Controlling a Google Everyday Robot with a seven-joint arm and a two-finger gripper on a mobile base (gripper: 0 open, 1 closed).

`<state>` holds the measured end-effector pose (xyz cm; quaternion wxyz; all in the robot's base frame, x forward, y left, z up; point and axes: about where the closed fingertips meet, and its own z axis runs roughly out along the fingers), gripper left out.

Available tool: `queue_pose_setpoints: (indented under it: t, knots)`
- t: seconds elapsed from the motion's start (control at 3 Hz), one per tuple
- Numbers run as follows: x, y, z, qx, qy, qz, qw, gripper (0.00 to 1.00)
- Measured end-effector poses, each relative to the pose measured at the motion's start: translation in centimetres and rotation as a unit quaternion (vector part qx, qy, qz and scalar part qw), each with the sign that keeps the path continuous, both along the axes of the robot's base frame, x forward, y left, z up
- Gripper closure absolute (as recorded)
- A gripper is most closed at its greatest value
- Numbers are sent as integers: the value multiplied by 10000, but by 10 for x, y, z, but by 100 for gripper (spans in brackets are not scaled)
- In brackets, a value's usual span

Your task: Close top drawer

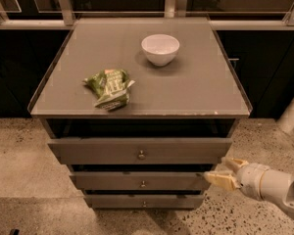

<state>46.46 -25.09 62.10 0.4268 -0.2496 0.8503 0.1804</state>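
The top drawer is the widest grey-brown front, with a small round metal knob at its centre. It stands pulled out a little from under the cabinet top, with a dark gap above it. My gripper comes in from the lower right on a white arm. Its cream fingertips are spread apart and hold nothing. They sit just below the top drawer's right end, by the right end of the second drawer.
The cabinet top carries a white bowl and a green snack bag. A third drawer sits lowest. The floor is speckled stone. Dark cabinets and a metal rail run behind. A white post stands at the right.
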Motion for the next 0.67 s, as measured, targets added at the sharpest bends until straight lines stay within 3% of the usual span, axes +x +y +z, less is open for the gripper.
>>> queue_pose_setpoints:
  t: [0.33, 0.67]
  knots:
    - [0, 0, 0, 0, 0, 1, 10000, 0]
    - [0, 0, 0, 0, 0, 1, 10000, 0]
